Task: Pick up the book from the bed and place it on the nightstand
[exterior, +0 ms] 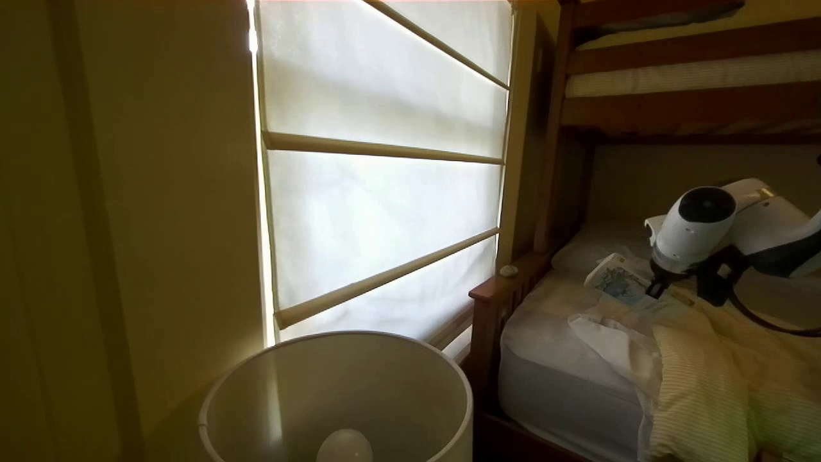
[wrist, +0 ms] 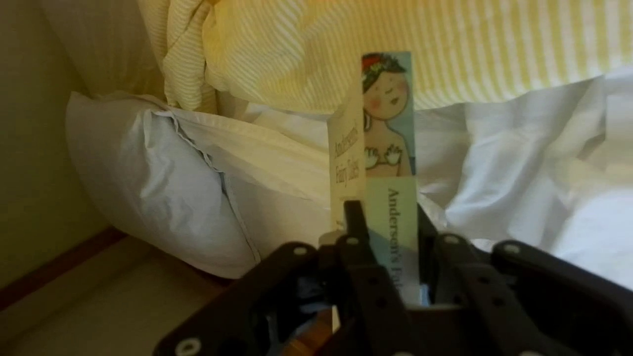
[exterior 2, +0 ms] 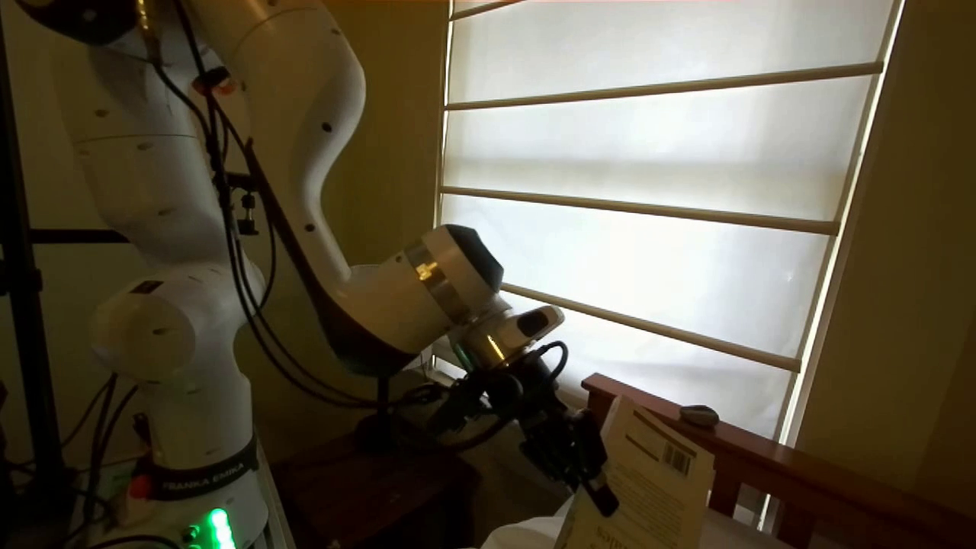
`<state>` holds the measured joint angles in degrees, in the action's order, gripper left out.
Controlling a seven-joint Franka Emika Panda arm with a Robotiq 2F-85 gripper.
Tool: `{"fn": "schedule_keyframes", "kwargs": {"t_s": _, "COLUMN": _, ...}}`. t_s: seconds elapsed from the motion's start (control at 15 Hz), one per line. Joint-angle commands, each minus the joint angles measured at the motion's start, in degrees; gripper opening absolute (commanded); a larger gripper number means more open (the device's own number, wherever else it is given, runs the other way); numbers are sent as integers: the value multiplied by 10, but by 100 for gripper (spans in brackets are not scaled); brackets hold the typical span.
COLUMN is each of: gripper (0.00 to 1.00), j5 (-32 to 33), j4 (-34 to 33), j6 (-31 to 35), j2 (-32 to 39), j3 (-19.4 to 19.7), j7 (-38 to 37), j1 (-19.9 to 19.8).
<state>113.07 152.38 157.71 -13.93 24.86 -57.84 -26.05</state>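
Here, over the bed (exterior: 571, 380), the gripper (wrist: 389, 213) clasps the book (wrist: 381, 173), cream-backed with a barcode (exterior 2: 675, 459), its pale green spine (wrist: 393, 198) lettered "Andersen's" alongside a rosy-cheeked figure (wrist: 388, 111).

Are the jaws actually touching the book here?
Touching. The wrist view shows the book between the jaws with no gap visible on either side; in an exterior view, one of them lies against its barcoded back cover.

Yellow-and-white striped bedcover (wrist: 316, 57), reddish-brown bunk-bed frame (exterior: 693, 109), black gripper (wrist: 389, 213) — and Andersen's Fairy Tales book (wrist: 381, 163), pale green behind its spine lettering (wrist: 394, 222).
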Motion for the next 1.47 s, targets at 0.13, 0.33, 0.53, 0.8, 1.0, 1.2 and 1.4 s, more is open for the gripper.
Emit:
{"fn": "schedule_keyframes", "kwargs": {"t_s": 0.13, "gripper": 6, "j5": -228, "j4": 78, "j6": -27, "j2": -126, "j3": -6, "j7": 236, "j1": -5}}
{"fn": "schedule_keyframes", "kwargs": {"t_s": 0.33, "gripper": 24, "j5": -249, "j4": 51, "j6": -31, "j2": -93, "j3": -16, "j7": 247, "j1": -7}}
{"fn": "schedule_keyframes", "kwargs": {"t_s": 0.53, "gripper": 24, "j5": -297, "j4": 48, "j6": -63, "j2": -106, "j3": -16, "j7": 291, "j1": 17}}
{"fn": "schedule_keyframes", "kwargs": {"t_s": 0.8, "gripper": 6, "j5": -322, "j4": 46, "j6": -56, "j2": -120, "j3": -22, "j7": 301, "j1": 31}}
{"fn": "schedule_keyframes", "kwargs": {"t_s": 1.0, "gripper": 6, "j5": -421, "j4": 51, "j6": -22, "j2": -151, "j3": -19, "j7": 383, "j1": 64}}
{"fn": "schedule_keyframes", "kwargs": {"t_s": 1.2, "gripper": 6, "j5": -568, "j4": 56, "j6": -31, "j2": -167, "j3": 17, "j7": 503, "j1": 154}}
{"fn": "schedule_keyframes", "kwargs": {"t_s": 1.4, "gripper": 6, "j5": -694, "j4": 46, "j6": -109, "j2": -203, "j3": 47, "j7": 631, "j1": 262}}
